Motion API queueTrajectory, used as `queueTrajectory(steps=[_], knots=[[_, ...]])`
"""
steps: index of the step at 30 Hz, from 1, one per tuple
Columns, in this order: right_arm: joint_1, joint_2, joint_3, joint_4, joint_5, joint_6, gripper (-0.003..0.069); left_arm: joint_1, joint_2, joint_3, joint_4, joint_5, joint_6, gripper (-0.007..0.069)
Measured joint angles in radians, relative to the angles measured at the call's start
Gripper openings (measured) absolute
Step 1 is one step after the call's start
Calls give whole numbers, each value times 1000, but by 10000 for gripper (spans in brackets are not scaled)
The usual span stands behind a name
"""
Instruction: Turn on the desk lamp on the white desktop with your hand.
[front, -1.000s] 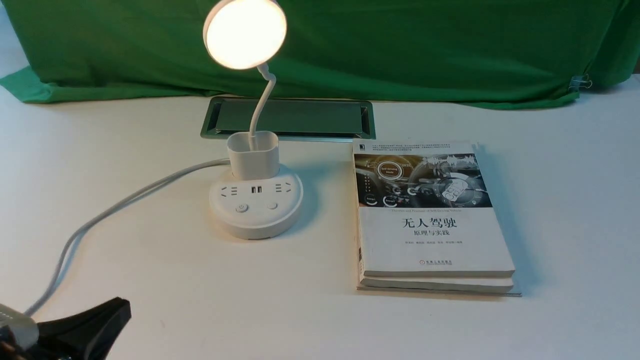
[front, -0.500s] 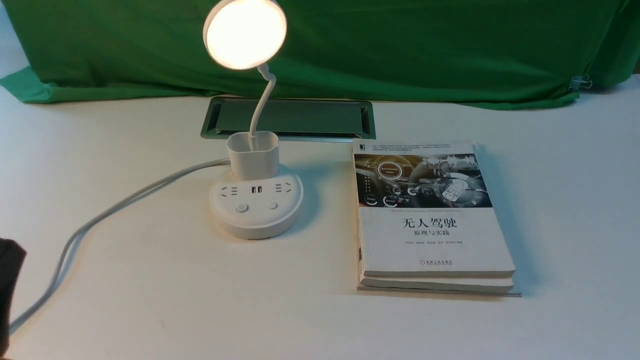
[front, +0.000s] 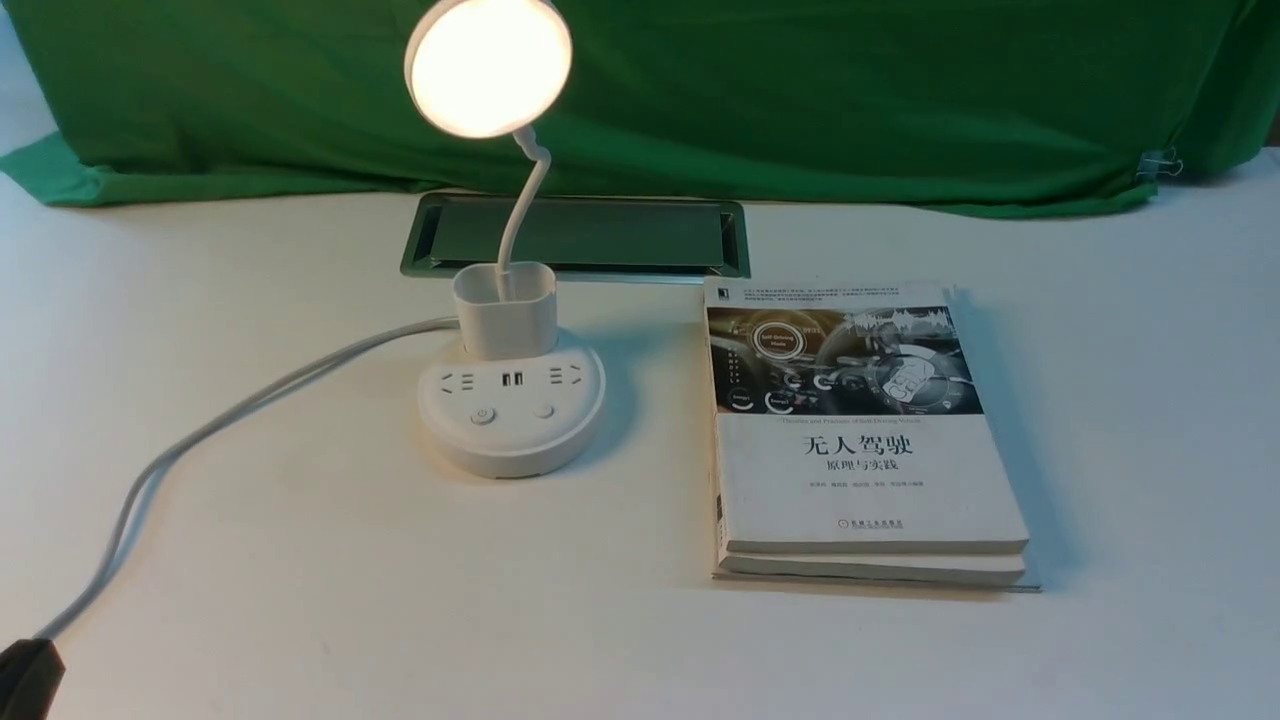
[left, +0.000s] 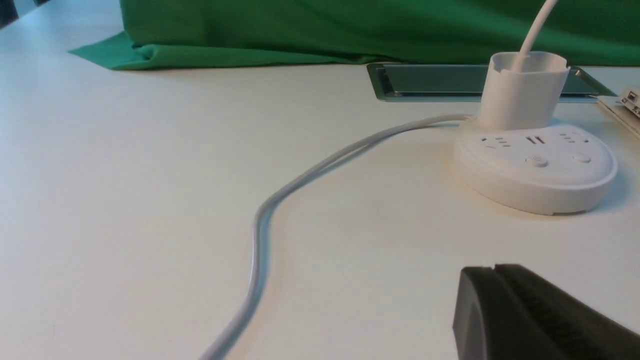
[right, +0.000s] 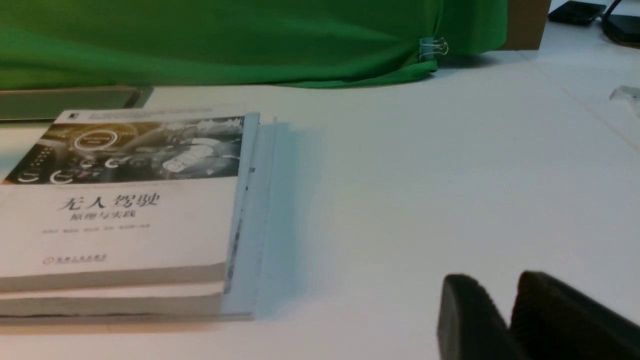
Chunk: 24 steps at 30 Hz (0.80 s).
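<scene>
The white desk lamp stands on the white desktop (front: 300, 560) left of centre. Its round disc head (front: 488, 66) glows. Its round base (front: 512, 410) carries sockets and two buttons (front: 483, 415). The base also shows in the left wrist view (left: 537, 165). My left gripper (front: 25, 675) shows only as a dark tip at the front left corner, well apart from the lamp. In the left wrist view it (left: 495, 268) is shut and empty. My right gripper (right: 492, 280) is out of the front view. Its tips stand slightly apart, empty, above bare desktop right of the book.
A white-covered book (front: 860, 430) lies right of the lamp and shows in the right wrist view (right: 120, 215). The lamp's white cord (front: 200, 435) runs to the front left edge. A silver-framed cable slot (front: 577, 236) sits behind the lamp. Green cloth (front: 800, 90) covers the back.
My left gripper has drawn back toward the front left corner, almost out of the front view. The lamp stays lit and nothing else has moved.
</scene>
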Motion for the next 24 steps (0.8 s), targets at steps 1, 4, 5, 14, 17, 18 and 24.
queueTrajectory(steps=[1,4,5,14,17,18,24], knots=[[0,0,0,0,0,0,202,0,0,0,-6,1,-4,30],[0,0,0,0,0,0,202,1,-1,0,-18,1,-13,36],[0,0,0,0,0,0,205,1,-1,0,-24,1,-14,38],[0,0,0,0,0,-1,221,1,-3,0,-27,-43,72,44],[0,0,0,0,0,-1,225,2,-3,0,-26,-46,78,45],[0,0,0,0,0,-1,227,3,-3,0,-26,-46,79,46],[0,0,0,0,0,0,238,36,-3,0,-25,-46,79,49]])
